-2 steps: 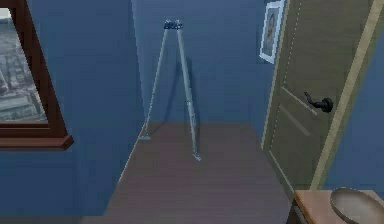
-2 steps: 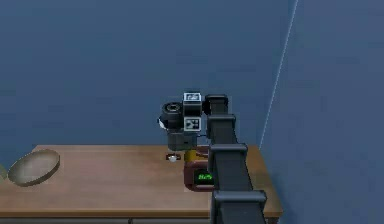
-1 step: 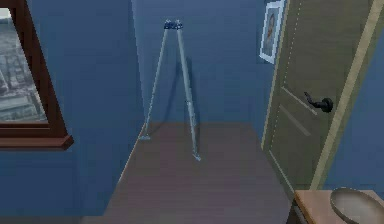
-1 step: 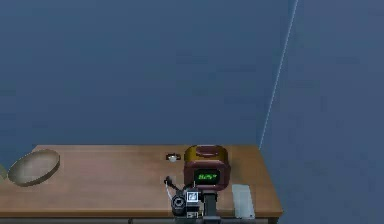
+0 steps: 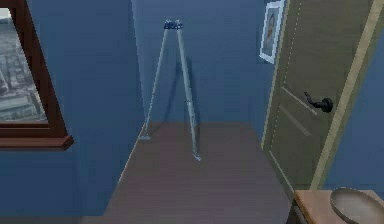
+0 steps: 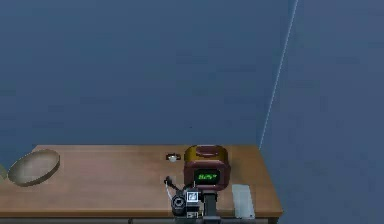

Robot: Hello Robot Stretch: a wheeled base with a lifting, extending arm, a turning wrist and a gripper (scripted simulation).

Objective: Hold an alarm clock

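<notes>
A brown alarm clock (image 6: 207, 168) with green digits stands on a wooden table (image 6: 110, 175), near its right end in the arm side view. The gripper (image 6: 172, 188) is low in that view, just left of and below the clock, with the arm's dark end (image 6: 195, 207) at the bottom edge. Whether it touches the clock cannot be made out. With the clock standing on the table right by the fingers, I cannot tell whether the gripper holds anything.
On the table, a shallow round bowl (image 6: 33, 166) lies at the left end and a small object (image 6: 172, 156) sits left of the clock. The forward view has a tripod (image 5: 175, 90) on the brown hallway floor, a door (image 5: 310, 100) at right and a framed picture (image 5: 22, 70) at left.
</notes>
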